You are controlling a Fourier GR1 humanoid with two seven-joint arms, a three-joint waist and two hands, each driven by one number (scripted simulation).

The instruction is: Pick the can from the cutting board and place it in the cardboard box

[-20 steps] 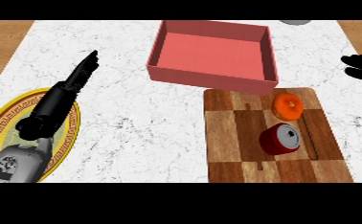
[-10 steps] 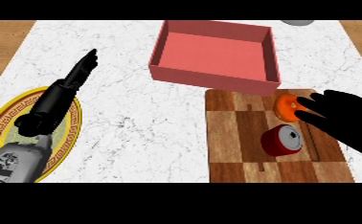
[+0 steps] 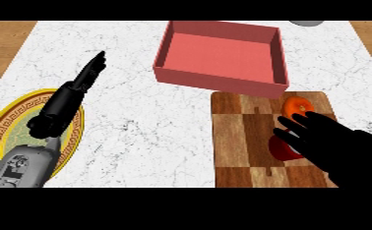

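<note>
At lower right of the frame, the black right hand (image 3: 327, 140) is spreading its straight fingers over the dark red metal can (image 3: 280, 150), which is standing on the checkered wooden cutting board (image 3: 240, 140) beside a round orange fruit (image 3: 296, 107). Above, the red-lined cardboard box (image 3: 218, 76) is sitting open. At left, the left hand (image 3: 87, 74) is resting with its fingers straight above a yellow-rimmed plate (image 3: 22, 108).

Bright, even light; faint shadows

Both hands are matte black: the left hand (image 3: 85, 76) slender with long narrow fingers on a black wrist and grey forearm (image 3: 25, 165) bearing dark markings; the right hand (image 3: 330, 143) broad.
</note>
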